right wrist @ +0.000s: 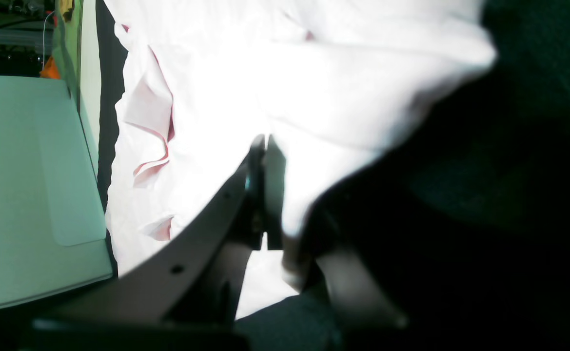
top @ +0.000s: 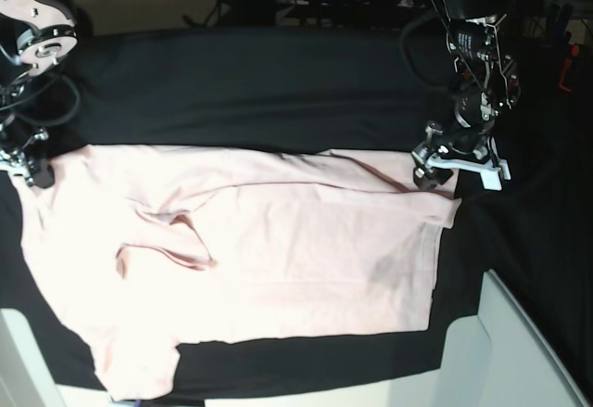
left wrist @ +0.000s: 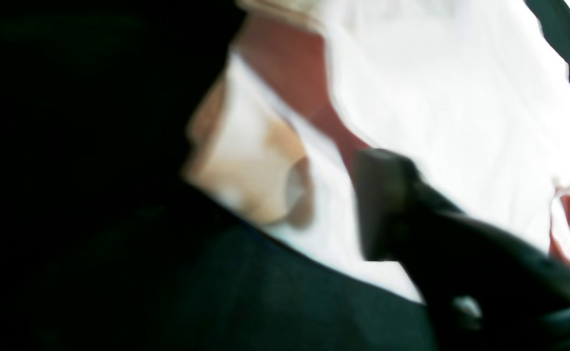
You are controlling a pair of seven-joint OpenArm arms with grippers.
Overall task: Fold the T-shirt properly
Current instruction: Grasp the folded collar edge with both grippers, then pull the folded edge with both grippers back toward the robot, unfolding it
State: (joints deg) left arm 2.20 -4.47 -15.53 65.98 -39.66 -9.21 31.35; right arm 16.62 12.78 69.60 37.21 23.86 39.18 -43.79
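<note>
T-shirt point(top: 278, 249) laid out with folds and a bunched-up part, plain side up, on black table cloth point(top: 250, 82). Right fingers point(right wrist: 265, 146) closed, pinching shirt edge. Left fingers point(left wrist: 382, 195) at far hem; open, whether closing unclear.

Blurred, overexposed wrist views, seemingly motion-smeared, sharper evenly lit base view

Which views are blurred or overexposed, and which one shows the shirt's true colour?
Left wrist: motion-blurred, with the T-shirt blown out to white. Right wrist: cloth equally glaring, dark foreground out of focus. Base: sharp and evenly lit, showing the shirt pale pink on the black table cloth.
</note>
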